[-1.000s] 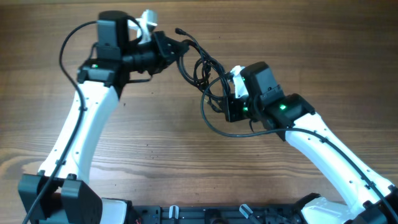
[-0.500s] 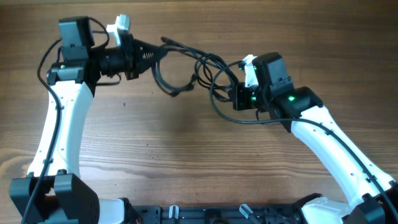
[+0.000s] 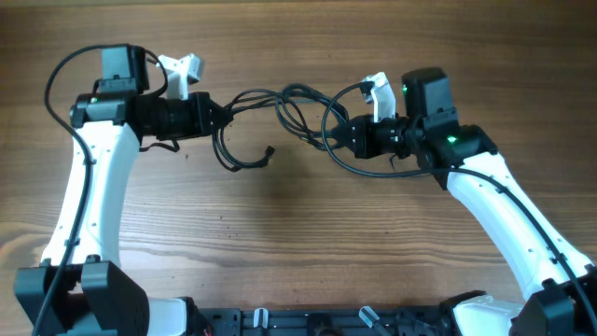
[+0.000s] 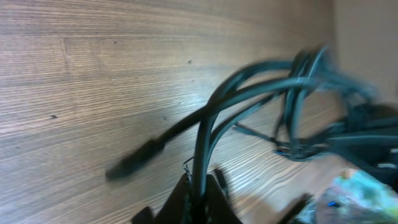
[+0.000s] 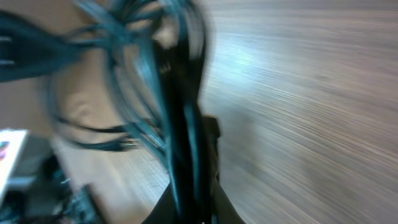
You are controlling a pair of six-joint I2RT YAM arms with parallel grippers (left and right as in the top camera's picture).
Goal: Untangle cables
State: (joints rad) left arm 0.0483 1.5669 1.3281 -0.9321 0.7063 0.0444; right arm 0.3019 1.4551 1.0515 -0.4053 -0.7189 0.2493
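The black cables (image 3: pixel 289 107) hang stretched in loose loops between my two grippers above the wooden table (image 3: pixel 280 233). My left gripper (image 3: pixel 224 110) is shut on one end of the cables; the left wrist view shows a cord (image 4: pixel 205 137) pinched between the jaws, with a plug end (image 4: pixel 134 163) dangling to the left. My right gripper (image 3: pixel 347 135) is shut on the other side of the cables; the blurred right wrist view shows cords (image 5: pixel 183 124) running up from between the jaws. A loose end with a plug (image 3: pixel 266 154) curls down below the left gripper.
A black rail (image 3: pixel 308 322) with fittings runs along the table's front edge between the two arm bases. The arms' own thicker black wires (image 3: pixel 70 70) loop near each wrist.
My left gripper has moved down and slightly left, my right gripper has moved right and turned, and the cable bundle has stretched out between them into wider loops.
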